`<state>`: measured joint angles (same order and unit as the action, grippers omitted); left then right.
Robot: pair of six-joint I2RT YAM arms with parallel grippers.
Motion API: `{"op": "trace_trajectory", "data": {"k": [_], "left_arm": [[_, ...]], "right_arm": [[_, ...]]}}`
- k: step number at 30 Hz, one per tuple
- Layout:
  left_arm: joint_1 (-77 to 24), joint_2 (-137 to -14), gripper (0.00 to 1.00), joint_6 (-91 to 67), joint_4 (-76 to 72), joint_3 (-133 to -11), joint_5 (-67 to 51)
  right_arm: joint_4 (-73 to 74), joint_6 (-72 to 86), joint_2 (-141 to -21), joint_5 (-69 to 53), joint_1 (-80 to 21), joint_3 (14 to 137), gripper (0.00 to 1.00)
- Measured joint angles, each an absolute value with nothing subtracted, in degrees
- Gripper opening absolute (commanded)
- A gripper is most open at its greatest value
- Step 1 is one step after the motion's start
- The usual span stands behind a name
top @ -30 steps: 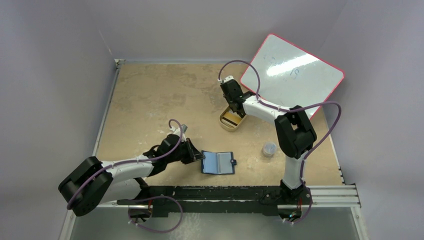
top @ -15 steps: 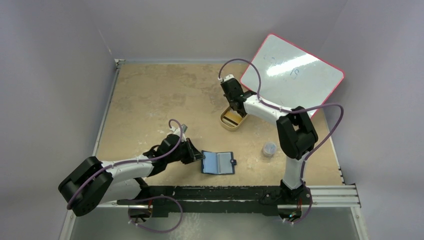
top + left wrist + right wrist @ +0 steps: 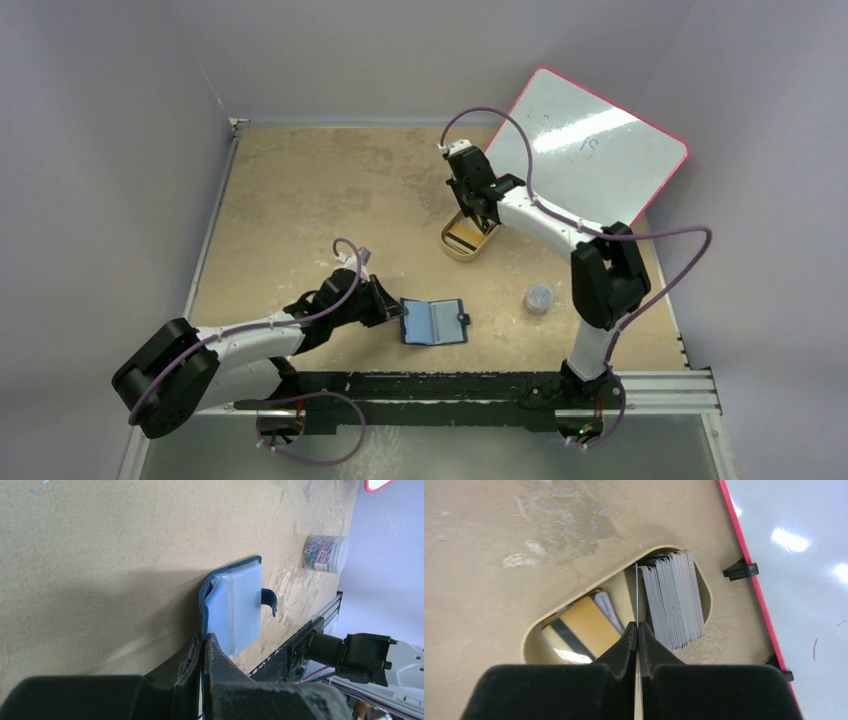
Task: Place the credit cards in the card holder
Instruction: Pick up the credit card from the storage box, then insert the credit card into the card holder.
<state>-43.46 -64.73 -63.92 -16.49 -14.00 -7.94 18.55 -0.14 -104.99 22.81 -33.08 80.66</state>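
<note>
Your left arm [image 3: 250,340] lies low and stretched across the table [image 3: 300,200]. Its left gripper [image 3: 390,308] is clamped on the left edge of the card holder [image 3: 435,322], which lies open near the front rail [image 3: 450,385]. Your right arm [image 3: 545,225] reaches far forward with its elbow raised, and the right gripper [image 3: 482,215] points down over the tan tray [image 3: 452,245].

The overhead view does not show what the right fingers hold, but the right wrist view does. They are pinched on one credit card [image 3: 636,592], seen edge-on as a thin line over the tray's middle. To its right, a stack of credit cards [image 3: 674,600] stands on edge against the tray wall. To its left, a gold card [image 3: 589,625] with a dark stripe lies flat over a pale one. The left wrist view adds the holder's pale inner pocket and its snap strap [image 3: 270,600] curling at the far edge.

The whiteboard [image 3: 585,145], with its red rim, stands just beside the tray on the right. A jar of paper clips [image 3: 539,297] sits to the right of the holder, apart from it. Open tabletop lies between tray and holder.
</note>
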Motion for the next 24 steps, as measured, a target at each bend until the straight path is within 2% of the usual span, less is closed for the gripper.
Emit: {"op": "trace_trajectory", "data": {"k": [3, 8, 15, 19, 22, 24], "left_arm": [[-43.5, -64.5, 0.0, -64.4, -15.7, -13.9, -6.5], [-43.5, -64.5, 0.08, -65.6, -15.2, -13.0, -3.9], [-43.5, -64.5, 0.14, -66.4, -14.2, -12.7, -1.7], [-43.5, -64.5, 0.11, -66.5, -13.8, -12.6, -1.0], [-43.5, -64.5, 0.02, -66.7, -13.5, -12.6, -0.6], [-43.5, -64.5, 0.0, -66.9, -13.4, -12.6, -0.4]], "right_arm": [[18.8, 1.7, -100.8, 18.2, -33.0, 79.6, 0.0], [16.5, 7.6, -91.2, 8.5, -32.9, 73.9, 0.0], [4.9, 21.3, -79.7, -8.7, -33.7, 55.4, 0.0], [-1.3, 29.3, -77.8, -13.6, -37.8, 46.9, 0.0], [-5.9, 34.5, -77.8, -16.1, -41.2, 42.8, 0.0], [-8.5, 37.3, -77.8, -16.7, -42.8, 40.6, 0.0]]}}
